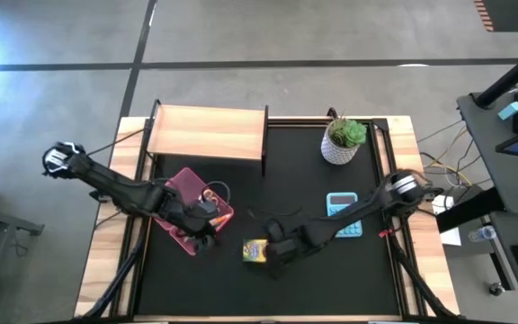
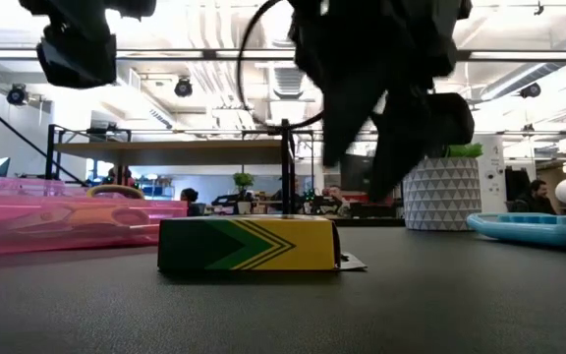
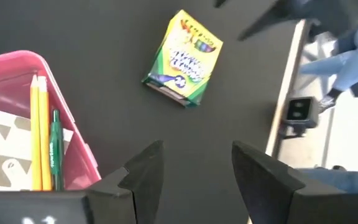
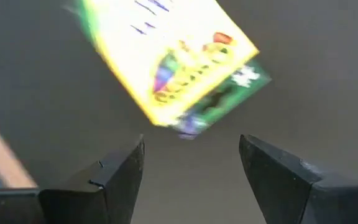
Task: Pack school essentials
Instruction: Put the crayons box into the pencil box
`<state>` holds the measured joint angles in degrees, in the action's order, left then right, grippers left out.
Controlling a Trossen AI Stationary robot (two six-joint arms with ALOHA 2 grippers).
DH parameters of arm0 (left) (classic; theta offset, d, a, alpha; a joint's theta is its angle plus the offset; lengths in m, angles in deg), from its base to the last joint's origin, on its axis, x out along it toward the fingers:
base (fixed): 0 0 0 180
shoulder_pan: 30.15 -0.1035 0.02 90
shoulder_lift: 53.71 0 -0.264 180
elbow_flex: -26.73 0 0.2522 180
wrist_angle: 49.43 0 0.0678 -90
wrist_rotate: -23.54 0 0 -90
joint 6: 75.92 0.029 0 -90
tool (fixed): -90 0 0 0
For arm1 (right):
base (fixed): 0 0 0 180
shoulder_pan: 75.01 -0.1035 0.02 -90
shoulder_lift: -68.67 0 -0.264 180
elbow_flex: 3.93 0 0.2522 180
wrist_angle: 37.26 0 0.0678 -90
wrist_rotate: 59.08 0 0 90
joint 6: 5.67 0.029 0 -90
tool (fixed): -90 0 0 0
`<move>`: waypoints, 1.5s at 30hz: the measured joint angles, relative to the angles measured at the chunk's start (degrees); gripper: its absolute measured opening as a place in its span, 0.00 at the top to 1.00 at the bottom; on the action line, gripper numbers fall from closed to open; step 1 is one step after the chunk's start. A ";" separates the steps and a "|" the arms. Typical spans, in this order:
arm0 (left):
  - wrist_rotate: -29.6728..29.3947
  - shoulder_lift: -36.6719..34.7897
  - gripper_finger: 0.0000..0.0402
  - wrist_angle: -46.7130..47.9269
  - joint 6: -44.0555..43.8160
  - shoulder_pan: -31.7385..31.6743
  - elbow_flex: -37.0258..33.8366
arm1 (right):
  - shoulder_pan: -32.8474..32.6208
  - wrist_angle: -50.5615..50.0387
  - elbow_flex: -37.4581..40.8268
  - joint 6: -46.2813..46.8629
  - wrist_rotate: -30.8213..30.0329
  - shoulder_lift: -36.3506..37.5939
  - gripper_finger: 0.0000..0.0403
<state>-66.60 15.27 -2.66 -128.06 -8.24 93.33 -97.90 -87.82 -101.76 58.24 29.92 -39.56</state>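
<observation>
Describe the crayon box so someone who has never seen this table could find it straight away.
On the black mat, look near the front edge, between the pink tray on the left and the blue calculator on the right. The crayon box lies flat there, apart from both, just in front of the right claw, which is open. It is the only yellow and green box on the table.

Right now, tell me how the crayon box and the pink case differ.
The crayon box is yellow-green and closed; the pink case is translucent pink and open, holding pencils. The box lies in front of the open right gripper, the case by the left gripper. Both rest on the black mat.
</observation>
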 joint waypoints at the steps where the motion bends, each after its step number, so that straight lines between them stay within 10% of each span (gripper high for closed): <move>1: -0.15 0.77 0.57 -0.06 0.27 0.00 0.00 | 0.14 4.70 2.77 1.40 0.13 1.75 0.38; 14: 0.81 7.09 0.57 -19.38 -2.12 -0.15 -5.27 | 0.54 35.74 27.41 17.24 -0.58 9.97 0.38; 45: 0.69 23.63 0.57 -34.75 -16.53 -0.07 -6.75 | 1.64 41.69 31.41 15.45 -5.21 9.68 0.38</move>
<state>-65.91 38.90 -37.41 -144.59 -8.30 86.57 -96.26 -46.13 -70.36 73.68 24.70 -29.87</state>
